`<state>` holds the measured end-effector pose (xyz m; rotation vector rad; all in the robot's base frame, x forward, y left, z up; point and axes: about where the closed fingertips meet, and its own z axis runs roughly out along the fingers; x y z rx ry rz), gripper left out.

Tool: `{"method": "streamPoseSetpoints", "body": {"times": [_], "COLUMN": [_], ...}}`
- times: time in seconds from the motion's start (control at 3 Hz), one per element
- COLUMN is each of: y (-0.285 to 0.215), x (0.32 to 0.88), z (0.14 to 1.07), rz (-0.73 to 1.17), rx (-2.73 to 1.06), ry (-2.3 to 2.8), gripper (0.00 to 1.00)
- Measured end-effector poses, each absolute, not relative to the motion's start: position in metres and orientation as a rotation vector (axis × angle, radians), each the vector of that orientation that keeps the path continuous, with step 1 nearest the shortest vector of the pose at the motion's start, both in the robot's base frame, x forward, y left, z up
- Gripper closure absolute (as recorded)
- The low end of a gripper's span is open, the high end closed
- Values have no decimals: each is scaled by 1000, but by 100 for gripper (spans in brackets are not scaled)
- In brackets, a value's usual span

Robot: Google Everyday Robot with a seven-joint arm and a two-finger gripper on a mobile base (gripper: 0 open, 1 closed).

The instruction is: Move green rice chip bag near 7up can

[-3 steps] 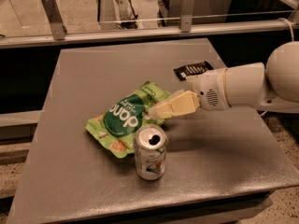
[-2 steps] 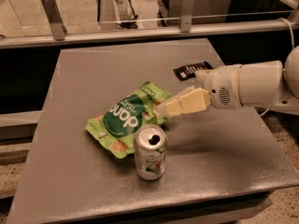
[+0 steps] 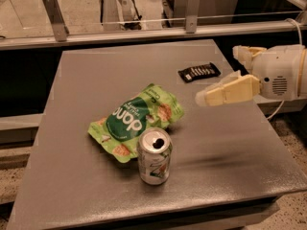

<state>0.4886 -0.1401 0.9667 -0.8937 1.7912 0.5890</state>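
The green rice chip bag (image 3: 136,121) lies flat on the grey table (image 3: 96,71), left of centre, with its dark green oval facing up. The 7up can (image 3: 154,156) stands upright right in front of the bag, touching or almost touching its near edge. My gripper (image 3: 218,75) hovers above the table to the right of the bag, clear of it. It is open and empty, with one cream finger (image 3: 225,92) pointing left toward the bag.
A small black packet (image 3: 199,72) lies at the back right of the table, just behind the gripper. A rail with metal posts (image 3: 53,16) runs along the far edge. The table's right edge is under my arm.
My gripper has pulled back to the right and upward, away from the bag's right edge. The bag and the can have stayed in place.
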Motion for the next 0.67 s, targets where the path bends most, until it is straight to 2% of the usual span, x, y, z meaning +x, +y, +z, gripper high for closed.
{"method": "streamPoseSetpoints", "body": {"times": [0.33, 0.67], "y": [-160, -160], "x": [471, 471], "z": [1009, 1009], "rz": [533, 532], "rx": [-971, -971], "ry": [1694, 1694], "gripper": [0, 0]}}
